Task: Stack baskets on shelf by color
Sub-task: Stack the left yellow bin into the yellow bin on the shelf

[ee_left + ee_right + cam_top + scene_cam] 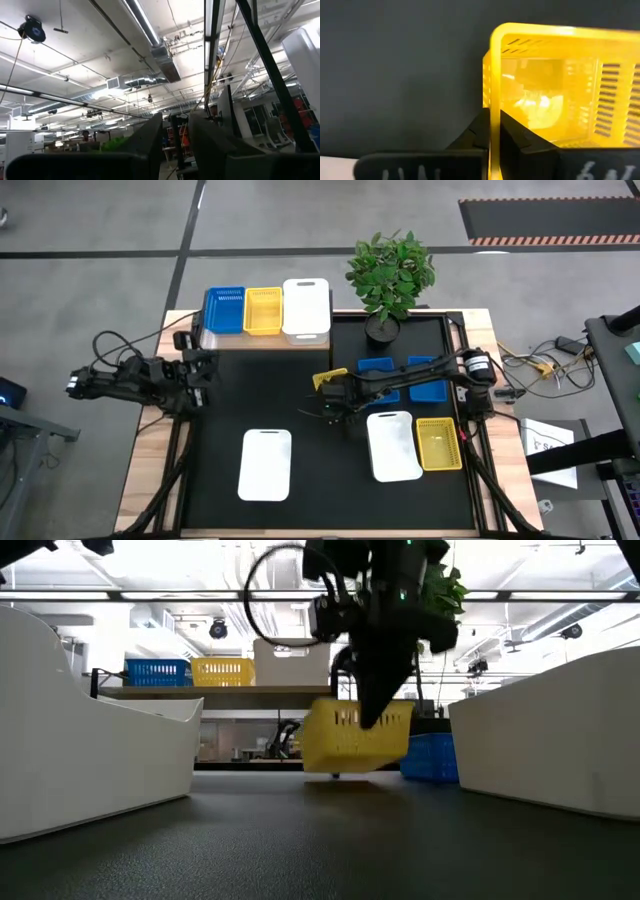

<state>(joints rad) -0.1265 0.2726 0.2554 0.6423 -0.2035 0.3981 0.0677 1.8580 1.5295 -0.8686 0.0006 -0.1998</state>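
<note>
at table centre, right end effector [492,131] pinches yellow basket [560,85] rim.

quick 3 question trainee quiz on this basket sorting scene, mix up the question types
1. True or false: the right gripper is shut on the rim of a yellow basket.
2. Multiple choice: from the left in the high view, the baskets on the shelf run: A) white, blue, yellow; B) blue, yellow, white; C) yellow, white, blue.
3. Fill in: the basket lying alone on the table's left half in the high view is ____.

Key:
1. True; its fingers pinch the basket's edge.
2. B: blue basket, yellow shelf basket, white shelf basket.
3. White.
</note>
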